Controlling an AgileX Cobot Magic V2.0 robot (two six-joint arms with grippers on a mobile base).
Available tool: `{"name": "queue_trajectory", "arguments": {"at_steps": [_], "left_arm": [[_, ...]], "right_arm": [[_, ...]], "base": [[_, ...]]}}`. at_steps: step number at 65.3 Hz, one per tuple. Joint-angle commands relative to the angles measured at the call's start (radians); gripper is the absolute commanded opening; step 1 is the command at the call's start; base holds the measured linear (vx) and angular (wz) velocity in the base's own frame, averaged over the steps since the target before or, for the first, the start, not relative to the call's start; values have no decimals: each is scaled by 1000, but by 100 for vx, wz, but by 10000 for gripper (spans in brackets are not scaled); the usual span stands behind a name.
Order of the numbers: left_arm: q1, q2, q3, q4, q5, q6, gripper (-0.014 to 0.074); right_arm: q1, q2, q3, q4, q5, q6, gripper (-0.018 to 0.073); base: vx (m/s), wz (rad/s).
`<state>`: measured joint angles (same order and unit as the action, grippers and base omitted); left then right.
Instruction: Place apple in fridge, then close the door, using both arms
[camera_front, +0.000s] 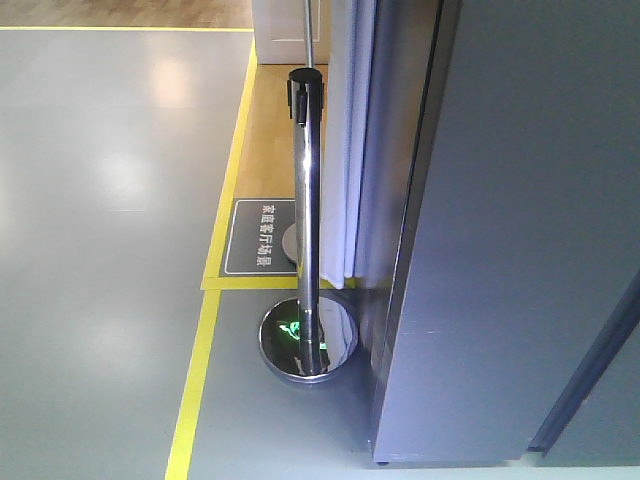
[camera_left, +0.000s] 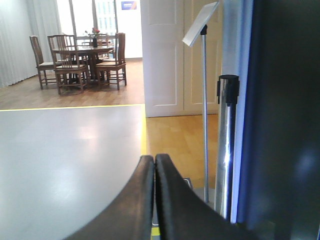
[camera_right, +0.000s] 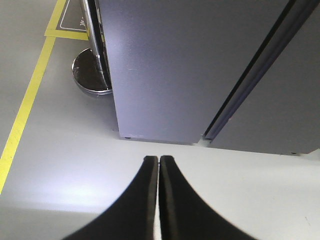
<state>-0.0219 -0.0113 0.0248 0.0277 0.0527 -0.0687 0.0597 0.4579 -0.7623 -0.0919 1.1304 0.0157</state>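
Before the dark grey fridge (camera_right: 165, 65), whose door (camera_right: 280, 100) looks shut, the left gripper (camera_left: 154, 162) and right gripper (camera_right: 158, 161) hang pinched closed and empty, the apple nowhere visible, so locating it calmly should come first.

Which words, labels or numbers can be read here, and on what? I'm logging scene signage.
"家庭客厅场景": white characters on the dark floor sign beside the stanchion post.
Blue plaque on the far wall in the left wrist view: too small and blurred to read.
Tilted sign board on its thin stand: only its edge shows, no text visible.
Fridge: no label visible.
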Motion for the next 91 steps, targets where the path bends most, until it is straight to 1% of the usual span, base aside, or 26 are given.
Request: {"name": "queue_trajectory", "arguments": {"at_steps": [1, 60, 63, 69, 74, 75, 81, 88, 91], "left_arm": [[2, -18, 29, -9, -74, 0, -6], [2, -15, 27, -9, -67, 1, -6], [2, -15, 27, -9, -67, 1, -6], [2, -15, 27, -9, -67, 1, -6], [2, -15, 27, -9, -67, 1, -6], [2, -15, 27, -9, -67, 1, -6], [2, -15, 27, -9, -67, 1, -6], [2, -15, 27, -9, -67, 1, -6], [2, -15, 27, -9, -67, 1, -6]], "right_arm": [[1, 7, -22, -8, -58, -4, -2], [1, 2, -21, -7, -62, -6, -2], [1, -19, -11, -24, -75, -21, -2], [-1, -79, 61, -42, -180, -26, -2], [-1, -144, 148, -45, -342, -26, -2], [-4, -164, 177, -45, -357, -26, -2], [-26, -235, 297, -36, -544, -24, -2], [-59, -311, 443, -26, -712, -9, -2], [-60, -342, 496, -27, -782, -3, -2]], "base": [[0, 0], [0, 0], [0, 0], [0, 0], [0, 0], [0, 0], [0, 0], [0, 0], [0, 0]]}}
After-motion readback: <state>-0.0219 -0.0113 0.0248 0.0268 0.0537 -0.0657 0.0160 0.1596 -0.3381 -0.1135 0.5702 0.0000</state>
